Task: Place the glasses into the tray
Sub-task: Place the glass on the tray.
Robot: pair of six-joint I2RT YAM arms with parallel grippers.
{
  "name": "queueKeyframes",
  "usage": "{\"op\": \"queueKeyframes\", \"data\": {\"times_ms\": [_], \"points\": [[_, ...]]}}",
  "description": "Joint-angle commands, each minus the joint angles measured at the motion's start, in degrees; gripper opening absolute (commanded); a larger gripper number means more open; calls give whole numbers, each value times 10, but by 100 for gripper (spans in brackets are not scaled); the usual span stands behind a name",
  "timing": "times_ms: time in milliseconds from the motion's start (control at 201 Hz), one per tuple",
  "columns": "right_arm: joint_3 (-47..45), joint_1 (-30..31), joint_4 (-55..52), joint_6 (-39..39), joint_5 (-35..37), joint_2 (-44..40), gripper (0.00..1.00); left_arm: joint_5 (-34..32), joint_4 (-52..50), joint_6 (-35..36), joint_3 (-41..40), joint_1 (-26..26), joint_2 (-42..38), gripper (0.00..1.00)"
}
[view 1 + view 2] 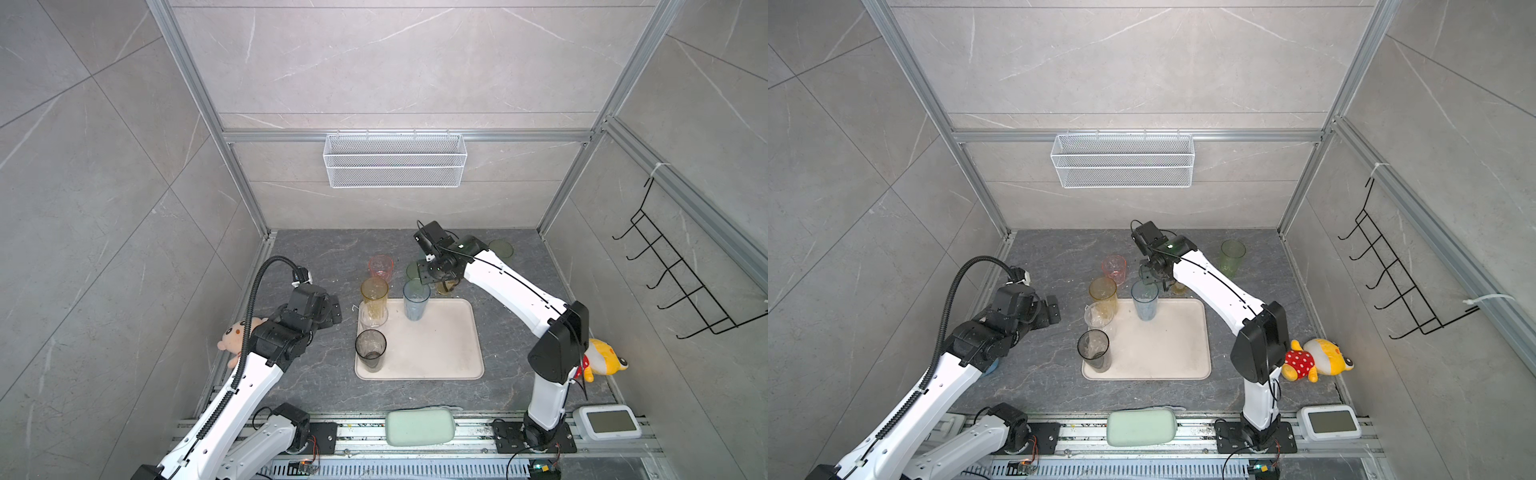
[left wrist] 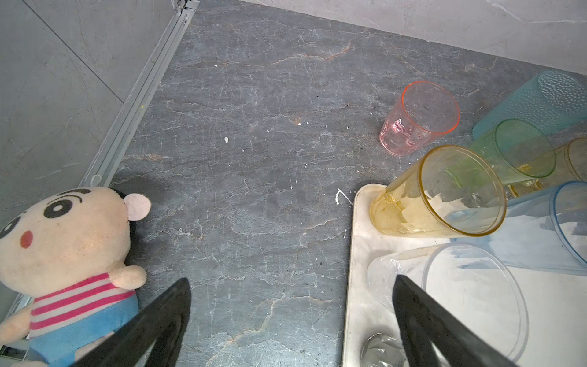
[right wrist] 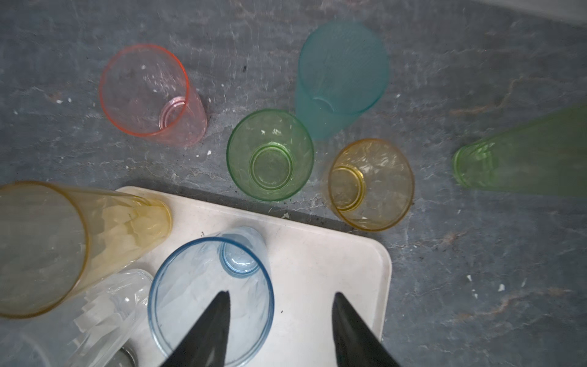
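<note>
The cream tray (image 1: pixel 436 345) holds a tall amber glass (image 1: pixel 374 293), a clear one (image 1: pixel 371 318), a smoky grey one (image 1: pixel 370 351) and a pale blue one (image 3: pixel 190 279). My right gripper (image 3: pixel 281 294) is open above the pale blue glass, with one finger over its mouth and the other outside over the tray; its rim lies between them, unpinched. Behind the tray on the table stand a pink glass (image 3: pixel 144 92), a short green (image 3: pixel 270 155), a short amber (image 3: pixel 371 184), a teal (image 3: pixel 343 70) and a tall green (image 1: pixel 1232 257). My left gripper (image 2: pixel 291 279) is open and empty left of the tray.
A pale plush doll (image 2: pixel 63 254) lies by the left wall, and a yellow plush (image 1: pixel 606 359) by the right arm. A white wire mesh basket (image 1: pixel 395 160) hangs on the back wall and a black hook rack (image 1: pixel 673 274) on the right wall. A green pad (image 1: pixel 419 426) sits on the front rail.
</note>
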Motion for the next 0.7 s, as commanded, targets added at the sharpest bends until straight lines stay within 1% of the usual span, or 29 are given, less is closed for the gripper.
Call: {"op": "queueKeyframes", "data": {"times_ms": [0,115,194,403,528,692], "points": [[22,-2,14,-24,37,-29,59,-4,11,5,-4,2,-9,99],[49,-10,13,-35,56,-18,63,-4,10,5,-4,2,-10,99],[48,-22,41,-38,57,-16,64,-4,9,5,-4,2,-10,99],[44,-77,100,-31,4,8,66,-9,6,0,-5,2,-20,99],[72,-107,98,-18,-29,44,66,-11,6,-1,-6,2,-25,99],[118,-130,83,-1,-56,96,67,-13,1,-1,-1,2,-24,99]]}}
